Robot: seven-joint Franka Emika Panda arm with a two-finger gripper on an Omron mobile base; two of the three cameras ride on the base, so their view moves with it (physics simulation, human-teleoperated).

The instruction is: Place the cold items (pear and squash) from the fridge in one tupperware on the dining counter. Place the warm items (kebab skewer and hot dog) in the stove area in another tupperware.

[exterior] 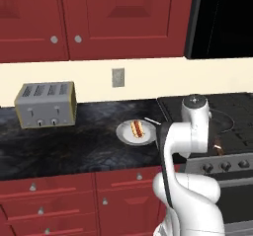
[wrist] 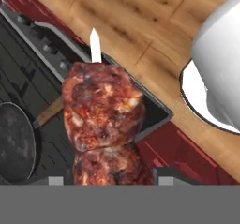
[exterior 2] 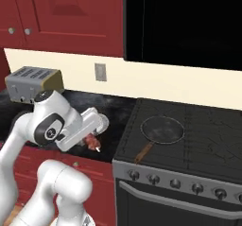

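My gripper (wrist: 110,178) is shut on the kebab skewer (wrist: 103,120), a stack of charred red-brown meat chunks with a pale pointed stick tip. In the right base view the kebab skewer (exterior 2: 91,140) hangs from the gripper (exterior 2: 90,136) in front of the counter edge, just left of the stove. The hot dog (exterior: 137,128) lies on a white plate (exterior: 124,135) on the black counter, behind and to the left of my arm. The pear, squash, fridge, both tupperware and the dining counter are out of view.
A grey toaster (exterior: 45,104) stands at the counter's left. A black frying pan (exterior 2: 162,129) with a wooden handle sits on the stove (exterior 2: 198,140), right of the gripper. Red cabinets hang above and red drawers run below. Wooden floor lies under the hand.
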